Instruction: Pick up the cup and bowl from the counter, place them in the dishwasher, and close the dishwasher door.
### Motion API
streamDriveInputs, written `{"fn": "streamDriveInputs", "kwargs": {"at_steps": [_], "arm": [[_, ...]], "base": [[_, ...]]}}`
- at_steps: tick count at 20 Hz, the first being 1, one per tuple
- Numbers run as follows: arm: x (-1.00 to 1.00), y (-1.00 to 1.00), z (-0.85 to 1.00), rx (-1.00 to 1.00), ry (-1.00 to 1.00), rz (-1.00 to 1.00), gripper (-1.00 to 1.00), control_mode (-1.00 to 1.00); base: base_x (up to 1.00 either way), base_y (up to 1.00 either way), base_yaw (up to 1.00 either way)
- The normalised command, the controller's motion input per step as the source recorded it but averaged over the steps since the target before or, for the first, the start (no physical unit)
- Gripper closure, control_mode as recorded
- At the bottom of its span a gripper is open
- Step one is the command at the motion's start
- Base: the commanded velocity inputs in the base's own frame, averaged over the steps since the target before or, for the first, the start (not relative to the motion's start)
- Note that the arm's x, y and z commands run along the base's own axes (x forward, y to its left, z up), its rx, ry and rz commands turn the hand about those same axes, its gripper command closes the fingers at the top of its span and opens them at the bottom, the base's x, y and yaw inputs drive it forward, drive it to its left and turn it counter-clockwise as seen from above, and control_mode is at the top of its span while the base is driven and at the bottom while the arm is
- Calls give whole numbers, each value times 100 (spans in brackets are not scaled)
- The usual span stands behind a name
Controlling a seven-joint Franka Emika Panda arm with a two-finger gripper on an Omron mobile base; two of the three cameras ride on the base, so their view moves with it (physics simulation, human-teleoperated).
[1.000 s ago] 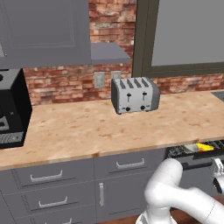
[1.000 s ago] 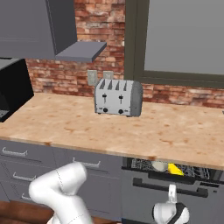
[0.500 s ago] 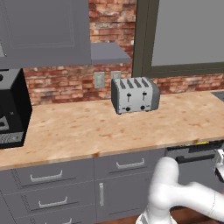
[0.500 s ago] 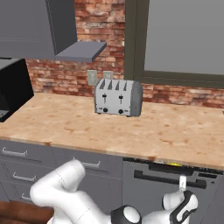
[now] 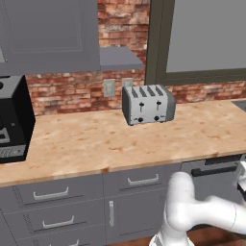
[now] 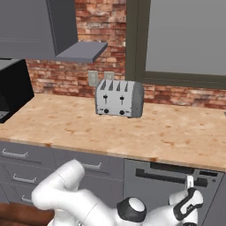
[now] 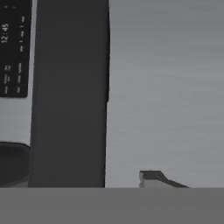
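The dishwasher door (image 6: 150,190) stands upright and shut under the counter (image 6: 132,132), its dark bar handle (image 6: 167,176) level across the top. My gripper (image 6: 190,185) is low, right against the door's right part, at the right edge of the left base view (image 5: 241,177). In the hand view the grey door panel (image 7: 166,87), the handle (image 7: 70,109) and the black top strip (image 7: 15,48) are very close. One fingertip (image 7: 151,176) sits well off centre; the jaws look open with nothing between them. The cup and bowl are hidden.
A silver toaster (image 5: 148,104) stands at the back of the counter by the brick wall. A black coffee machine (image 5: 12,120) occupies the left end. Grey drawers with silver handles (image 5: 53,194) run left of the dishwasher. Wall cabinets hang above.
The dishwasher door swung up from partly open to shut, hiding the rack and the things inside. My gripper rose with it along the door's right side.
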Motion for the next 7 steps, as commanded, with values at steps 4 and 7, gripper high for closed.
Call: {"fn": "streamDriveInputs", "kwargs": {"at_steps": [4,7], "arm": [[81,-11,-78,2,-12,0,-100,-100],[92,-5,-77,0,-11,0,-100,-100]], "base": [[0,0,0],[0,0,0]]}}
